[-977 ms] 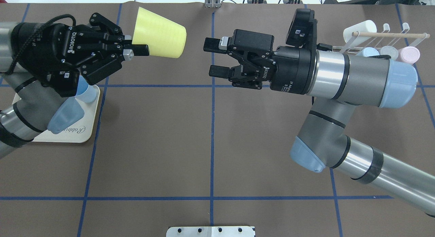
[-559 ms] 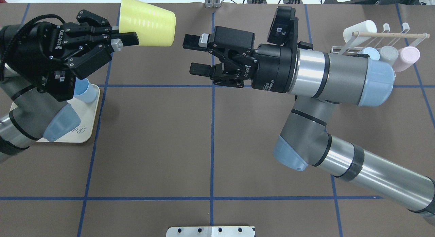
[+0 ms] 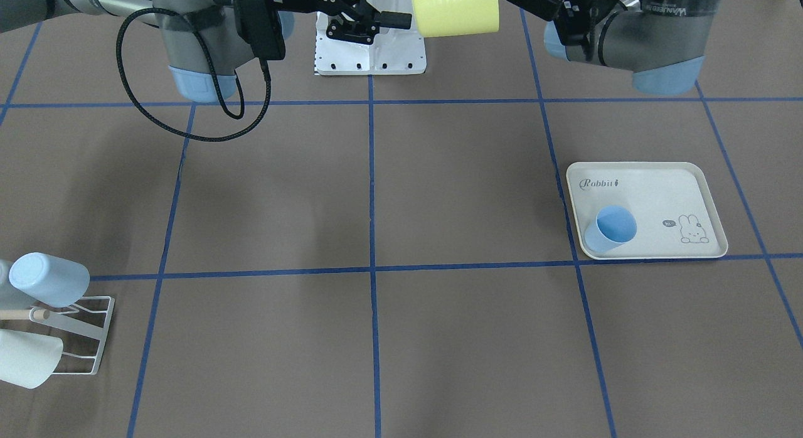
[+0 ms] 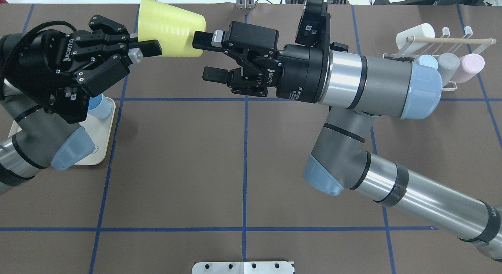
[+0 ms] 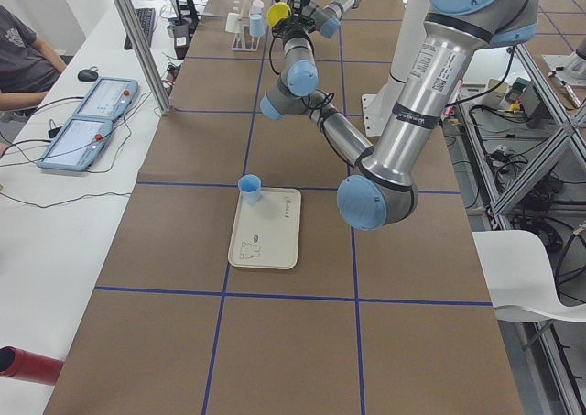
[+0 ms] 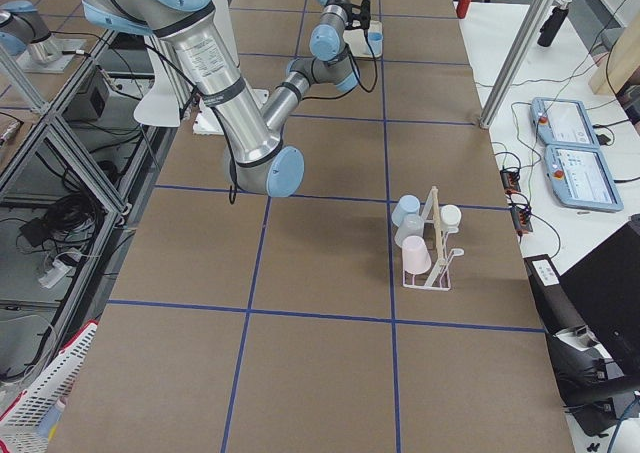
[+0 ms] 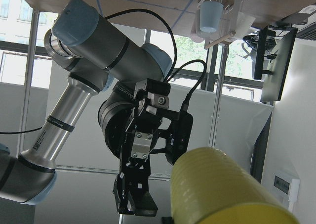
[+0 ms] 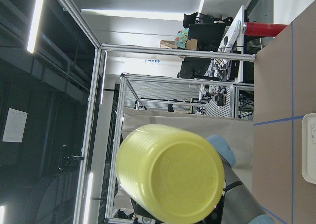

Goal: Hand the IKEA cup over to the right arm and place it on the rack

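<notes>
The left gripper (image 4: 144, 46) pinches the yellow cup (image 4: 170, 28) by its rim and holds it sideways in the air. The right gripper (image 4: 206, 56) sits at the cup's base with its fingers spread apart.

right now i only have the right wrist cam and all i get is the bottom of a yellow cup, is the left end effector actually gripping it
observer: yes. in the overhead view the left end effector is shut on the rim of the yellow cup, and the cup is up off the table.
operator: is mine around it
observer: not closed on it. the right end effector is open; one finger overlaps the cup's base end, the other sits clear beside it.
operator: room on the rack
observer: the rack carries four cups, and two prongs near the dowel look bare.
</notes>
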You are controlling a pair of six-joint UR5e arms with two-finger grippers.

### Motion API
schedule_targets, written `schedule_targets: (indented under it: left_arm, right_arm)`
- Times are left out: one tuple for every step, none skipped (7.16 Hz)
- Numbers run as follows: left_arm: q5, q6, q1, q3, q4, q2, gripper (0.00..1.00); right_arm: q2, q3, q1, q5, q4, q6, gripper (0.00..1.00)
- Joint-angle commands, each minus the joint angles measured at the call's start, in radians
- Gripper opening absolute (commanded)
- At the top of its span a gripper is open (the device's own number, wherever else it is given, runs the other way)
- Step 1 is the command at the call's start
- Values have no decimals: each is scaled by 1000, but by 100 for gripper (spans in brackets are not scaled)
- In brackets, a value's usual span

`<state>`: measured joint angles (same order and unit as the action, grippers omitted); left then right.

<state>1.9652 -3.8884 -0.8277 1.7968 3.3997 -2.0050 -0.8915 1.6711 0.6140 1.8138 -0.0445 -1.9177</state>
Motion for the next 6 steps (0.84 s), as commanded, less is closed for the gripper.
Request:
schedule_targets:
  left_arm:
    - [-3, 0, 7, 0, 1, 0, 0]
    - [-15, 0, 12, 9, 3, 0, 0]
    - [-15, 0, 19, 7, 3, 0, 0]
    - [-25, 0, 30, 9, 3, 0, 0]
    - [-23, 0, 35, 9, 6, 2, 0]
    - [-23, -3, 35, 13, 12, 2, 0]
  right_arm:
    - [5, -7, -3, -21, 0, 0, 94]
    - [11, -11, -3, -24, 0, 0, 94]
    - [22, -17, -3, -25, 0, -1, 94]
    - [23, -24, -3, -27, 0, -1, 94]
    - [25, -24, -3, -27, 0, -1, 94]
    - [25, -25, -3, -37, 0, -1, 94]
